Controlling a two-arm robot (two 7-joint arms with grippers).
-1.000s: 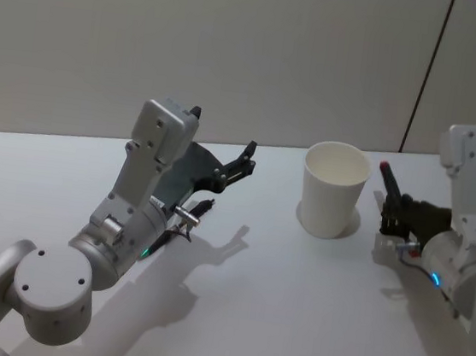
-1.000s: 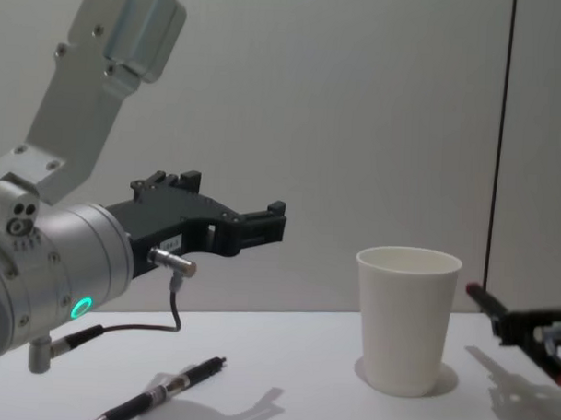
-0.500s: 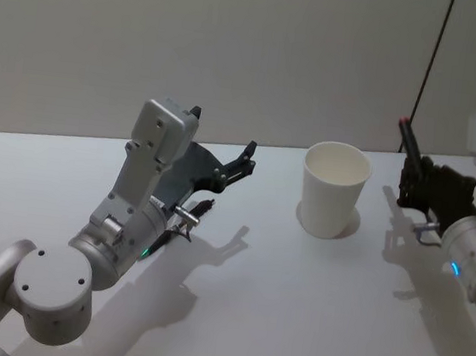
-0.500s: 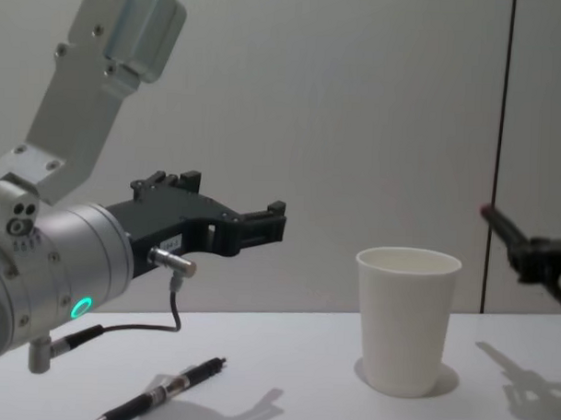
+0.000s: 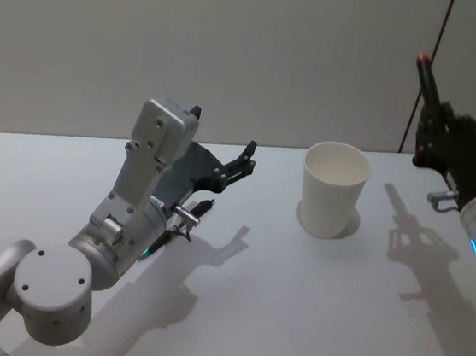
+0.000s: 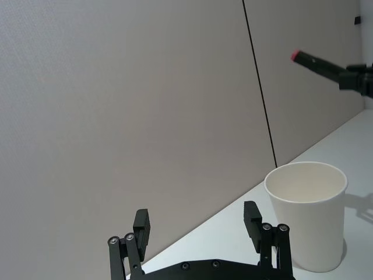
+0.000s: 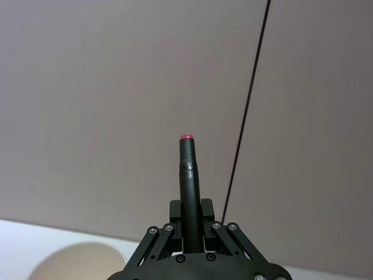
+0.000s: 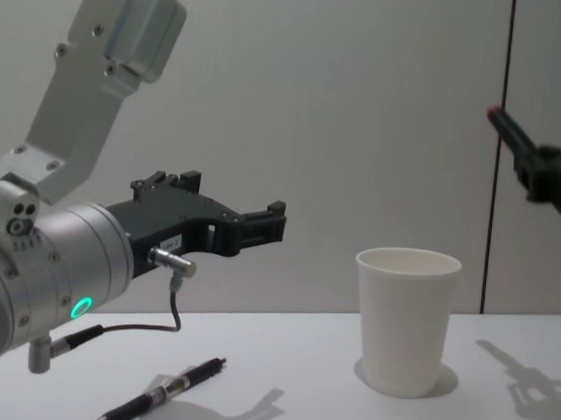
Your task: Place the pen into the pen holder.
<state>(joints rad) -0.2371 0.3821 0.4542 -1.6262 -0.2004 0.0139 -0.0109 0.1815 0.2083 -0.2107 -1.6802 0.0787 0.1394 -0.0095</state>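
Where the pen (image 5: pixel 425 79) sits: high above the table (image 5: pixel 292 304), to the right of the pen holder, with its red tip up and leaning slightly toward the cup.
Right pincer (image 5: pixel 433 123): closed tight on the pen's lower shaft; in the right wrist view you see the dark barrel rising from between its fingers.
Pen holder (image 5: pixel 333 189): a white paper cup standing upright on the table, mouth open. It is apart from the pen, lower and to its left.
What changed: over the last second the right arm has lifted the pen from low beside the cup to above rim height. The cup has not moved.
What it means for you: the pick-up looks done and the carry is under way. You likely still need to bring the pen over the mouth and tip it down before letting go.
Left pincer (image 5: pixel 245 157): fingers spread wide, holding nothing, hovering left of the cup, unmoved.
Second pen (image 8: pixel 168 390): lying flat on the table beneath the left arm.
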